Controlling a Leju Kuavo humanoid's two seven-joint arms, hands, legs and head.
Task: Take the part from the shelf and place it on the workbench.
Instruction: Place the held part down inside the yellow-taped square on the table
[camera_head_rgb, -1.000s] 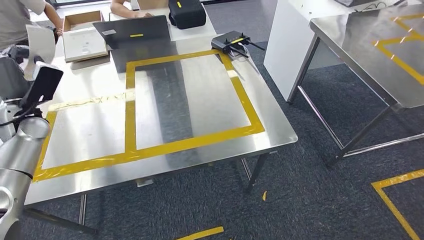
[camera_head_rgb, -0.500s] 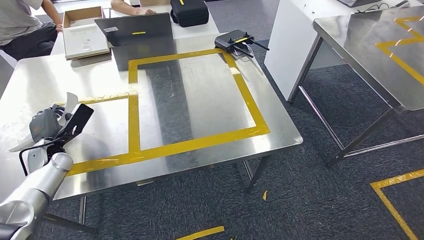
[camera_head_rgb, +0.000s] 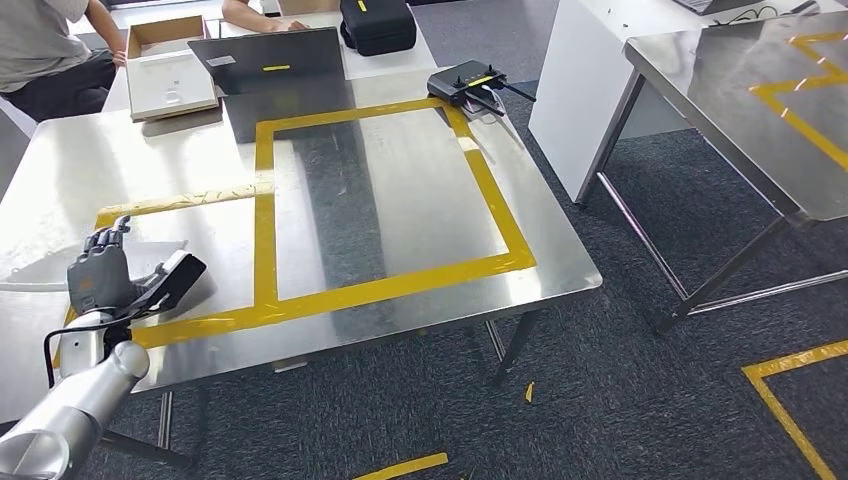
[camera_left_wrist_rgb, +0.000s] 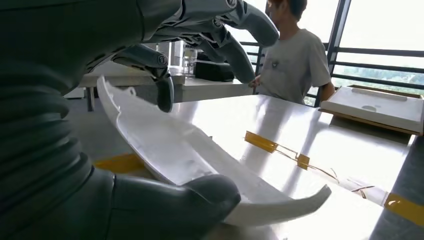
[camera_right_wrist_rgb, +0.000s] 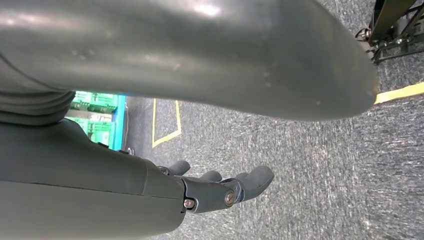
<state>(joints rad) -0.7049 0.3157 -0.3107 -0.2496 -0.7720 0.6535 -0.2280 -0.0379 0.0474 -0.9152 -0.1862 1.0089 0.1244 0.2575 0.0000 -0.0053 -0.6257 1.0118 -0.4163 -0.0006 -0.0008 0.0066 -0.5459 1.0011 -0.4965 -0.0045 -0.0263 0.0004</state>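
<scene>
Here the left hand (camera_head_rgb: 98, 275) sits low over the near left corner of the workbench (camera_head_rgb: 400, 200), fingers (camera_left_wrist_rgb: 227, 47) spread and arched above the part (camera_left_wrist_rgb: 200, 165), a long, curved white plastic piece. In the left wrist view the thumb (camera_left_wrist_rgb: 200, 197) lies against the near edge of the part while the darker fingers hover just over its top; the hand has let go of the part. The part lies along the steel top, one pointed end curling up off the surface, close to a strip of yellow tape (camera_head_rgb: 262, 190) that marks out rectangles on the bench. In the head view a pale sliver of the part (camera_head_rgb: 30, 285) shows beside the hand. Farther back on the bench stand an open laptop (camera_head_rgb: 270, 62), a flat white box (camera_head_rgb: 170, 85) in front of an open cardboard box (camera_head_rgb: 162, 32), and a small black device with antennas (camera_head_rgb: 465, 82) at the far right corner; a black case (camera_head_rgb: 375, 25) rests beyond the laptop. A person in a grey shirt (camera_left_wrist_rgb: 292, 60) sits at the far side. A second steel table (camera_head_rgb: 760, 110) with yellow tape stands to the right across dark carpet (camera_head_rgb: 620, 380). The right hand (camera_right_wrist_rgb: 220, 187) hangs beside the body above the carpet, fingers loosely apart and holding nothing.
</scene>
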